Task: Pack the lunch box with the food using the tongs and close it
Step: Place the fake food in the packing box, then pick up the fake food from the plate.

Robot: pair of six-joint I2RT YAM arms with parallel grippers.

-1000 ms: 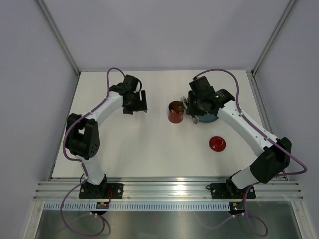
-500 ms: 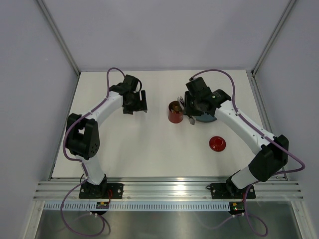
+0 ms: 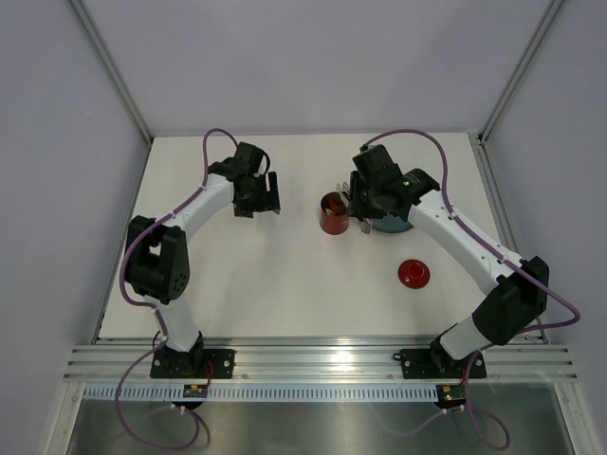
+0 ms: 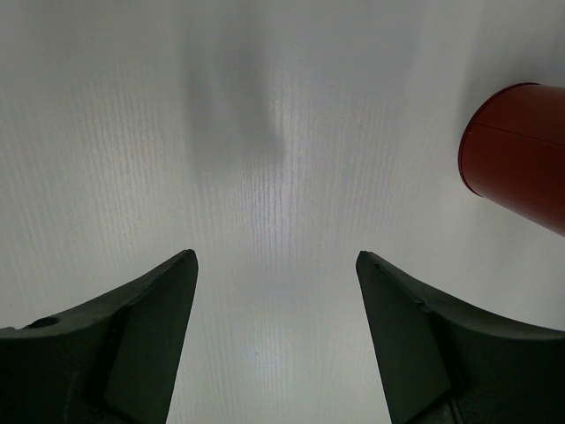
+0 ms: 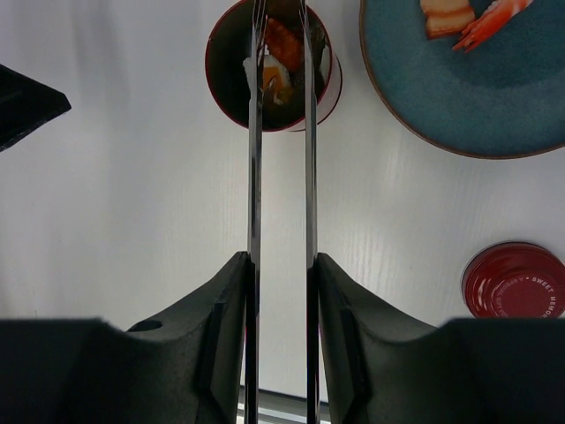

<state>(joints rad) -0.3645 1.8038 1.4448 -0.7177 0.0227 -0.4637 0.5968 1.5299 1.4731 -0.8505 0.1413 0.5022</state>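
Partly packed: right claw (image 5: 281,261) grips the tongs (image 5: 254,177), reaching over the lunch box (image 5: 221,57) at top centre with food (image 5: 278,40) inside, more waiting on the plate (image 5: 477,97) upper right, lid (image 5: 516,281) off, left claw (image 4: 275,256) gaping empty.

The right gripper (image 5: 281,261) fills the bottom of the frame. Its two black fingers (image 5: 216,327) press against the outer sides of the silver tongs (image 5: 254,177). The tongs' slim arms run almost parallel up the middle, with a narrow gap between them. They pass above the open red lunch box (image 5: 221,71) at top centre. An orange-red piece of food (image 5: 281,40) and a pale, orange-edged piece (image 5: 272,81) lie inside it. The tips grip neither piece. At upper right, a blue-grey plate (image 5: 477,97) carries a shrimp (image 5: 494,13) and a tan slice (image 5: 446,16). The red lid (image 5: 515,281) lies on the white table (image 5: 132,177) at lower right.
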